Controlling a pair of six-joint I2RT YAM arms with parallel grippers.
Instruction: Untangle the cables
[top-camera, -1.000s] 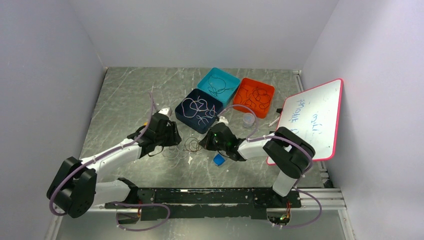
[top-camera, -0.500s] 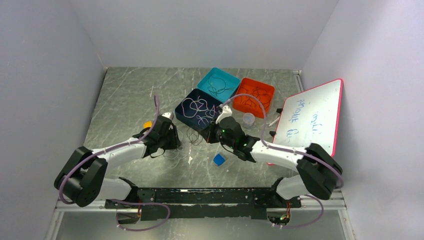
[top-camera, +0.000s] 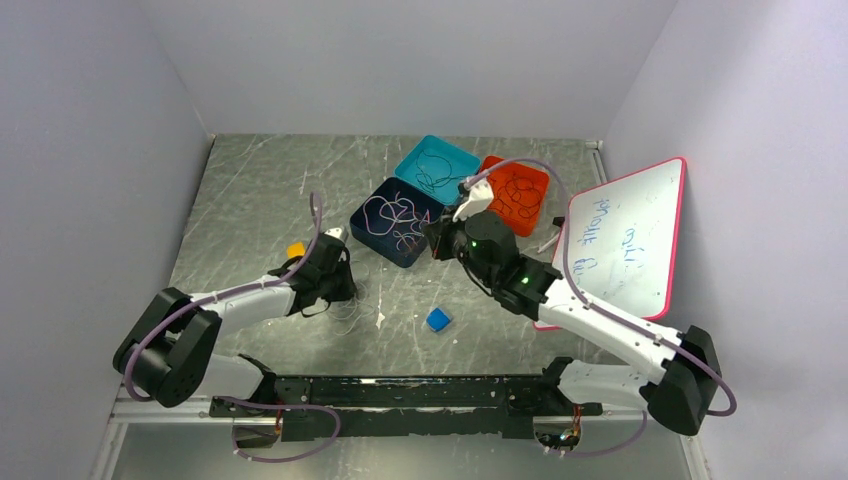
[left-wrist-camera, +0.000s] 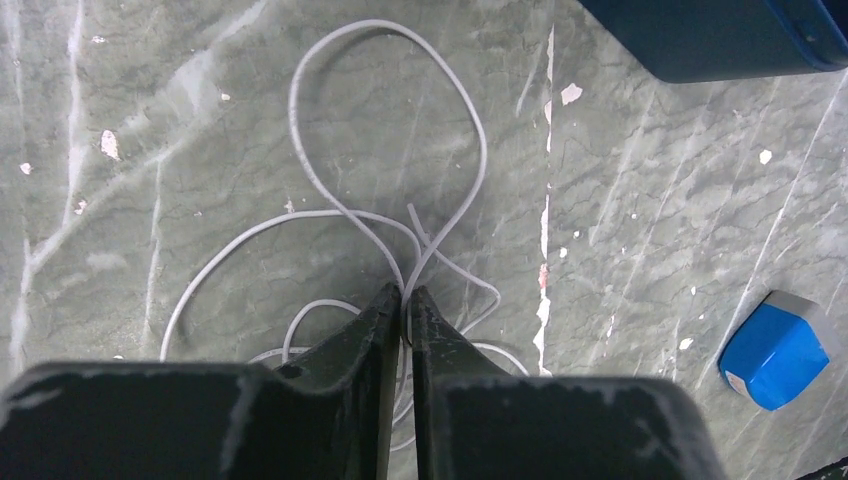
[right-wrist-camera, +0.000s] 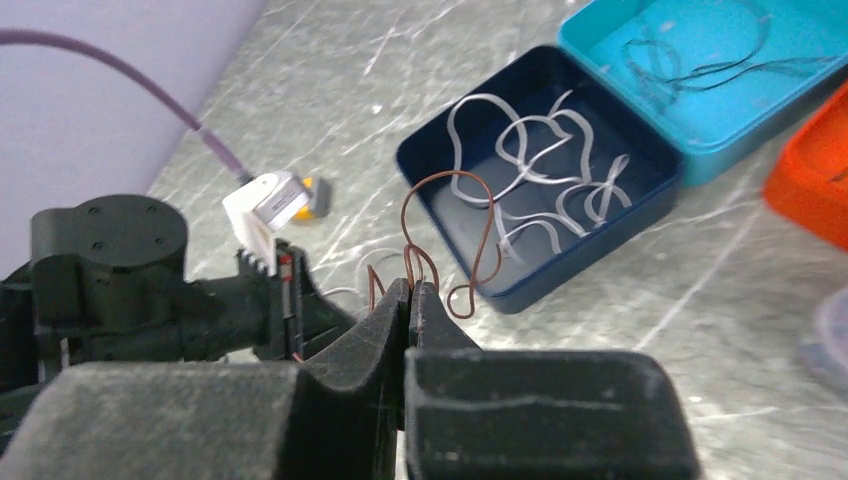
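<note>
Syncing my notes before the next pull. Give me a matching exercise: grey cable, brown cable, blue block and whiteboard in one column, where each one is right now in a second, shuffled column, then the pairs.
Things
1. grey cable
2. brown cable
3. blue block
4. whiteboard

Places
A. pinched in the right end effector
B. standing tilted on the right side of the table
C. lying free on the table between the two arms
D. pinched in the left end effector, its loops flat on the table

Pairs: 1-D, 2-A, 3-C, 4-B
</note>
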